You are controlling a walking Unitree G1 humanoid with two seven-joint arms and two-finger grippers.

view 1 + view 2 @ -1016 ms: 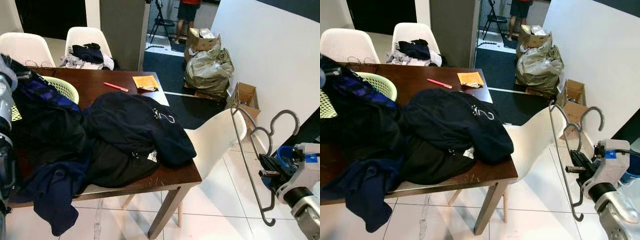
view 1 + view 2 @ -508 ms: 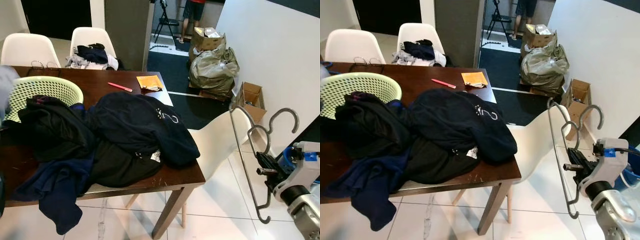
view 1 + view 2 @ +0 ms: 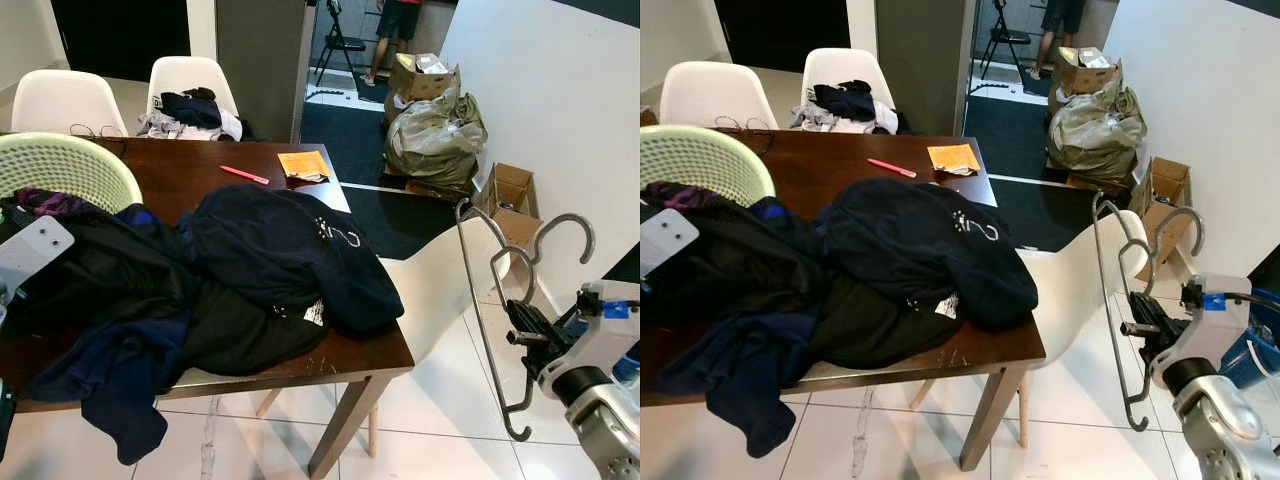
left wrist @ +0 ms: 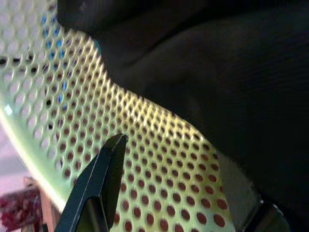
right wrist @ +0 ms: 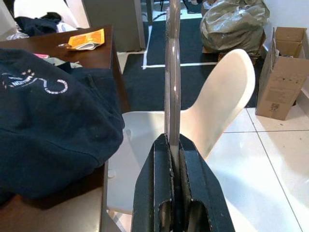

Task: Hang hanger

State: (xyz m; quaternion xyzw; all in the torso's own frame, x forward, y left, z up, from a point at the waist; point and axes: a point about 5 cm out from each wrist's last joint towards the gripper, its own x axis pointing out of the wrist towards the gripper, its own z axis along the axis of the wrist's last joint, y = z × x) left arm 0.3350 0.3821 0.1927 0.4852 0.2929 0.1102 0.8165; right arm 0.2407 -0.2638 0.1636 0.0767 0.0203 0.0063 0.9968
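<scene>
A grey wire hanger [image 3: 480, 300] stands upright at the right, beside the table corner, its hook [image 3: 565, 225] curling toward the white wall. My right gripper [image 3: 522, 335] is shut on the hanger's shoulder; in the right wrist view the fingers [image 5: 159, 183] clamp the wire [image 5: 172, 72] edge-on. My left gripper [image 4: 190, 179] is open against the pale green mesh basket [image 4: 145, 145], next to dark cloth. The left arm's white plate [image 3: 30, 250] rests over the clothes at the table's left.
A dark wooden table [image 3: 190, 170] carries a heap of dark clothes [image 3: 280, 250], the green basket [image 3: 70, 165], a pink pen [image 3: 245, 175] and an orange envelope [image 3: 303, 163]. A white chair [image 3: 440, 280] stands between table and hanger. Beyond are stuffed bags [image 3: 435, 135], a cardboard box [image 3: 510, 195] and a person [image 3: 400, 20].
My left arm has come down from high at the left onto the clothes beside the basket. The view has shifted a little. The right gripper keeps its hold on the hanger.
</scene>
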